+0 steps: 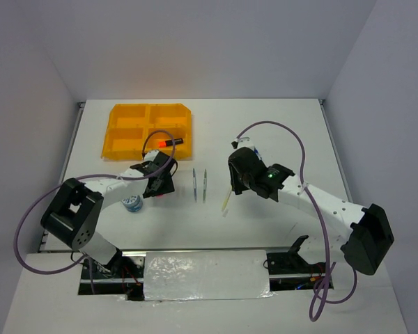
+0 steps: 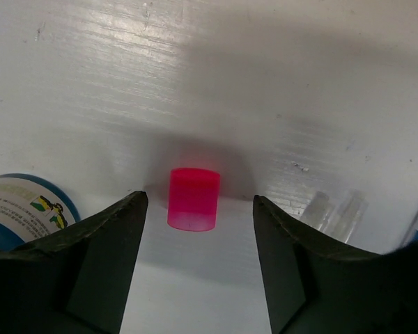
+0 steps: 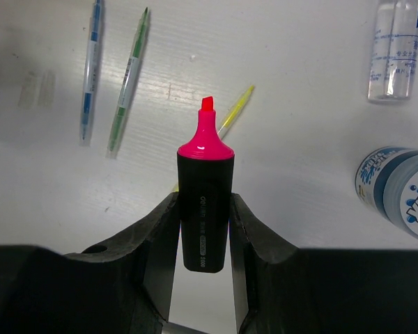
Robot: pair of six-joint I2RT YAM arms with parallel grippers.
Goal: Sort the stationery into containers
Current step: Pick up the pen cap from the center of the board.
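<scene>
The orange-yellow tray (image 1: pixel 150 129) stands at the far left and holds a black marker with an orange cap (image 1: pixel 168 142) in its near right compartment. My left gripper (image 1: pixel 160 186) is open low over the table; in the left wrist view a pink marker cap (image 2: pixel 193 199) stands just ahead of and between its jaws (image 2: pixel 198 209), untouched. My right gripper (image 1: pixel 234 184) is shut on an uncapped black highlighter with a pink tip (image 3: pixel 204 202), held above the table. Two thin pens (image 1: pixel 200 184) lie between the arms, and a pale yellow stick (image 1: pixel 226 202) lies next to the right gripper.
A grey-blue tub (image 1: pixel 132 203) sits left of the left gripper and shows in its wrist view (image 2: pixel 21 209). Two small clear pieces (image 2: pixel 334 212) lie right of the cap. The right wrist view shows a clear bottle (image 3: pixel 393 49) and another tub (image 3: pixel 397 191).
</scene>
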